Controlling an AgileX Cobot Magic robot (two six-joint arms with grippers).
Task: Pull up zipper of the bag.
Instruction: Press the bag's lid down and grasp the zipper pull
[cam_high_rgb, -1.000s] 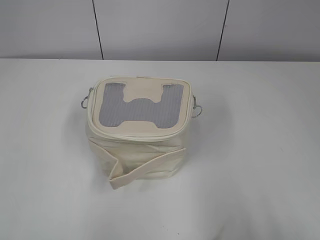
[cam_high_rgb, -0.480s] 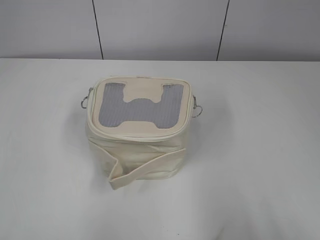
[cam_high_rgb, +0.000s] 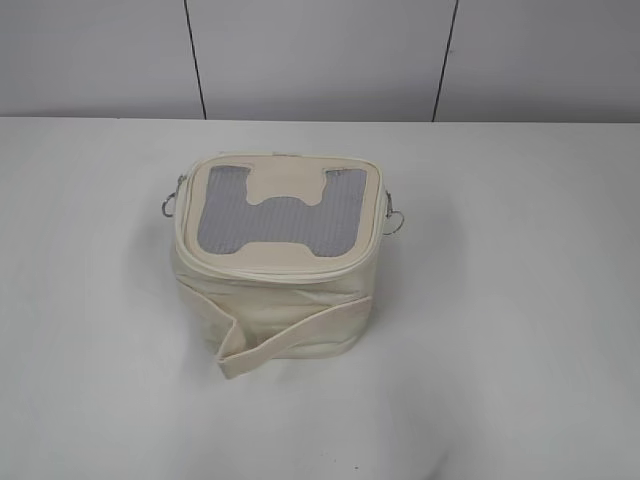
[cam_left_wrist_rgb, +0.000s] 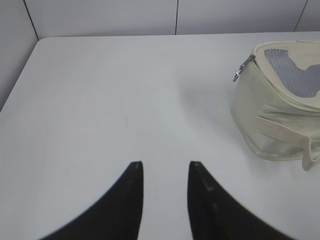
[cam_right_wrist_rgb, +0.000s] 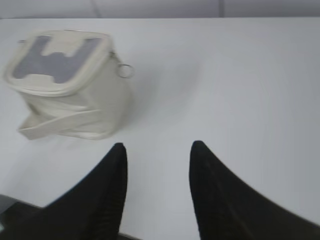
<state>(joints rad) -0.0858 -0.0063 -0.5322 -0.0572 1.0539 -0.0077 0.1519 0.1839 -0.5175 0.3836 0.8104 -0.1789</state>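
The cream boxy bag (cam_high_rgb: 275, 300) stands in the middle of the white table, its lid with the grey mesh window and H-shaped patch facing up. The thin zipper (cam_high_rgb: 270, 274) runs around the lid rim. One silver slider with a ring pull (cam_high_rgb: 171, 203) hangs at the left side, another (cam_high_rgb: 395, 220) at the right. A wide cream strap (cam_high_rgb: 290, 335) crosses the front. The bag also shows in the left wrist view (cam_left_wrist_rgb: 280, 125) and the right wrist view (cam_right_wrist_rgb: 75, 100). My left gripper (cam_left_wrist_rgb: 165, 167) is open and empty, left of the bag. My right gripper (cam_right_wrist_rgb: 157, 149) is open and empty, right of the bag. Neither gripper shows in the exterior view.
The white table (cam_high_rgb: 520, 300) spreads on all sides of the bag. A grey panelled wall (cam_high_rgb: 320, 55) stands behind the far edge. The table's left edge (cam_left_wrist_rgb: 20, 75) shows in the left wrist view.
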